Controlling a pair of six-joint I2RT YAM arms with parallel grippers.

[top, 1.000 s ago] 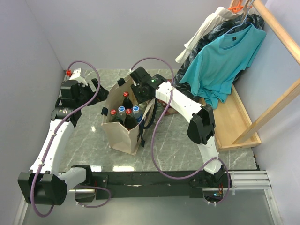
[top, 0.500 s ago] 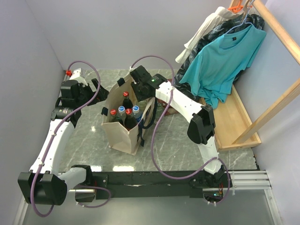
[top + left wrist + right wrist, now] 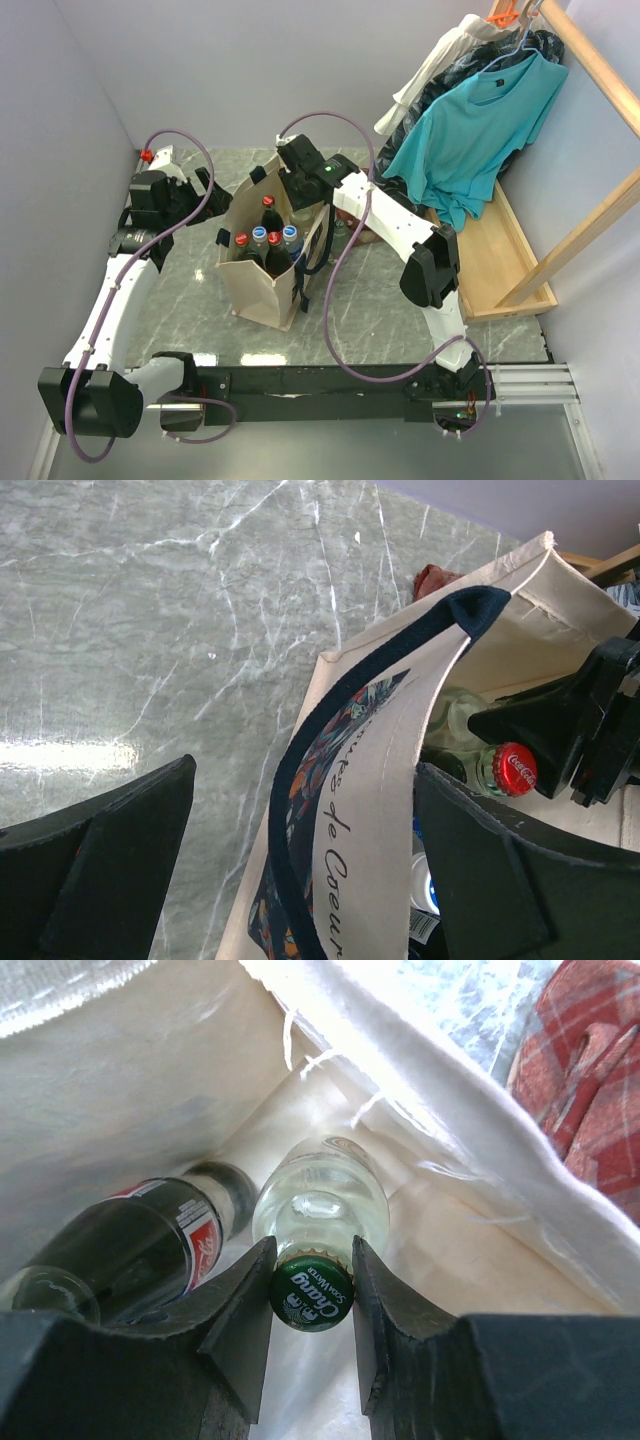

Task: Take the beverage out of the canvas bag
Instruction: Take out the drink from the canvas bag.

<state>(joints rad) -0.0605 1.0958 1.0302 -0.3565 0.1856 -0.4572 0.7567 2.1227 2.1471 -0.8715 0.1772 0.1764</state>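
The beige canvas bag [image 3: 262,290] stands open mid-table with several capped bottles inside. My right gripper [image 3: 300,203] reaches into its far side. In the right wrist view it [image 3: 312,1260] is shut on the neck of a clear glass beverage bottle [image 3: 320,1205], just under the green cap [image 3: 311,1292]. My left gripper [image 3: 305,770] is open, its fingers both just outside the bag's printed left wall [image 3: 375,780] and navy handle [image 3: 290,810]. From above, the left gripper [image 3: 222,205] sits at the bag's left rim.
A dark cola bottle [image 3: 130,1250] lies against the held one. Red-capped [image 3: 268,201] and blue-capped [image 3: 258,232] bottles crowd the bag. A red plaid cloth [image 3: 590,1070] lies just right of it. Hanging clothes [image 3: 470,120] and a wooden rack base [image 3: 500,260] fill the right side.
The right wrist has shifted slightly up and toward the far side, still gripping the green-capped bottle. The left arm and the bag have not visibly moved.
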